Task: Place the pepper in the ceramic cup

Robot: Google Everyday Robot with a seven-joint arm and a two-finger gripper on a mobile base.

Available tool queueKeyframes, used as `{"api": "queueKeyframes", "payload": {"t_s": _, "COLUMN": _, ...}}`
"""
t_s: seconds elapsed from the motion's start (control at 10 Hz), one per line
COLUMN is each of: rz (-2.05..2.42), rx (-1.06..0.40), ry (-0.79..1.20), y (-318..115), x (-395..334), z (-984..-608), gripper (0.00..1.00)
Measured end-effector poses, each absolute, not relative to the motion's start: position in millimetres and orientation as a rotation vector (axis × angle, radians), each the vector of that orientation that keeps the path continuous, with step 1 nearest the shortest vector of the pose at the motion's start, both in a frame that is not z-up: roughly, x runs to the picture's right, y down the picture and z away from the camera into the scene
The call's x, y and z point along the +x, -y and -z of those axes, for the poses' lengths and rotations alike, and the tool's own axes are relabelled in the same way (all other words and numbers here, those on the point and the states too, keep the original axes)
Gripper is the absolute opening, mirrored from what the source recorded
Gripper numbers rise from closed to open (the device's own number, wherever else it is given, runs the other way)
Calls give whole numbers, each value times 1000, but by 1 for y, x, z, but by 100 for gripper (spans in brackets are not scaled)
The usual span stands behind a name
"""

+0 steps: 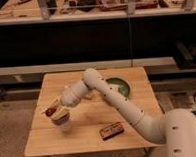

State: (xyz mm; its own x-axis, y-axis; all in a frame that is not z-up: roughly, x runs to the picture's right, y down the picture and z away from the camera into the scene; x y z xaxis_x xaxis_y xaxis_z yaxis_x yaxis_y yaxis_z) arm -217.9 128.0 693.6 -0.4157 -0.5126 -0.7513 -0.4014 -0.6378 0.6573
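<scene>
A pale ceramic cup (pixel 62 124) stands upright on the left part of the wooden table (pixel 90 136). My gripper (pixel 54 109) hangs just above the cup's rim, reaching in from the right. It is shut on a small red pepper (pixel 49 112), which sits at the cup's upper left edge, over the opening. The inside of the cup is hidden behind the gripper.
A green plate (pixel 120 87) lies at the back right of the table, partly behind my arm. A brown snack bar (pixel 111 131) lies near the front edge. Dark shelving and a counter run behind the table.
</scene>
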Motion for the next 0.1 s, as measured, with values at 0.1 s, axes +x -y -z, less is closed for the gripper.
{"api": "queueKeyframes", "payload": {"t_s": 0.1, "rz": 2229, "rx": 1654, "ry": 1301, "y": -128, "x": -218, "z": -694, "gripper": 80}}
